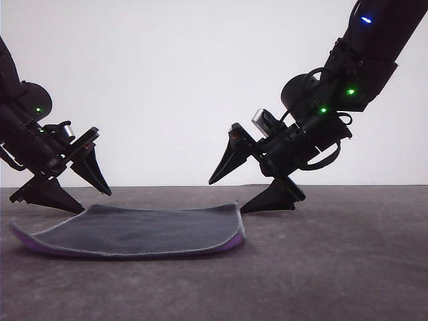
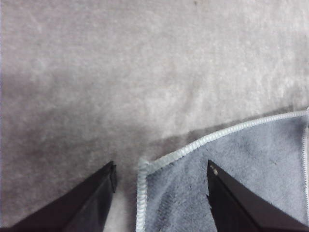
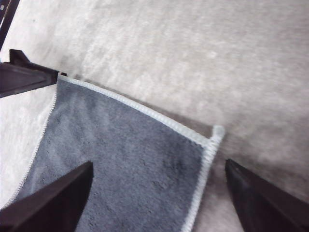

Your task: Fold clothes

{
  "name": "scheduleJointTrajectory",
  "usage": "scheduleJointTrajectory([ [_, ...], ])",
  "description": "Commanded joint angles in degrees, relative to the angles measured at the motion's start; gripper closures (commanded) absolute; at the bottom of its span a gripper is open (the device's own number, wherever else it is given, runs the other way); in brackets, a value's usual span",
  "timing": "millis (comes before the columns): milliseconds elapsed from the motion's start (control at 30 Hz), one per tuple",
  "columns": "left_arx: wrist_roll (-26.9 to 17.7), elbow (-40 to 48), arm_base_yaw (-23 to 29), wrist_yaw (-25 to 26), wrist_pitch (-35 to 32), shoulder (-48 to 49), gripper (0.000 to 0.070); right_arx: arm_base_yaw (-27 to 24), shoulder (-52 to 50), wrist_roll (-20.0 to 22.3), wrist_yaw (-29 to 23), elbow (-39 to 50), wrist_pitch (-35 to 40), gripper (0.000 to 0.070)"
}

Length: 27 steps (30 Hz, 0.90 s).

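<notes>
Mostly hidden: cloth's (image 1: 137, 231) purple underside.

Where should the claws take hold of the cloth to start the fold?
Take the cloth by its two far corners, one per claw. The left claw and right claw are open, each straddling a corner from above. The cloth lies flat, so probably slide the lower finger under the stitched edge and pinch.

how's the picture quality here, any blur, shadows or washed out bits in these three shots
Front view: bright white backdrop leaves both arms near silhouette, the left gripper and right gripper black; the cloth stays readable. Left wrist view: soft focus, a dark shadow on the table by the cloth corner. Right wrist view: pale, slightly washed table, a shadow beside the cloth edge, mild blur.
</notes>
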State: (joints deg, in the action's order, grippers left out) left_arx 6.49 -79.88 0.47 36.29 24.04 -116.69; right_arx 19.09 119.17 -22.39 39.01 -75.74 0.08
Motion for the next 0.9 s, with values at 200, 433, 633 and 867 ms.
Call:
scheduleJointTrajectory([
  [200,-1.4,-1.2,-0.2,2.5,0.5,-1.6,0.0346,1.0,1.2,0.1,0.0,-1.3,0.3,0.0243],
  [433,-1.4,-1.2,-0.2,4.3,0.5,-1.6,0.035,1.1,1.2,0.1,-0.1,-1.3,0.3,0.0427],
  [633,-1.6,-1.2,-0.2,4.3,0.8,-1.6,0.0664,1.1,1.2,0.1,-0.1,-1.3,0.3,0.0605],
  [867,-2.7,-1.2,-0.3,4.3,2.4,-1.6,0.07,1.1,1.2,0.5,0.2,-1.3,0.1,0.0699],
])
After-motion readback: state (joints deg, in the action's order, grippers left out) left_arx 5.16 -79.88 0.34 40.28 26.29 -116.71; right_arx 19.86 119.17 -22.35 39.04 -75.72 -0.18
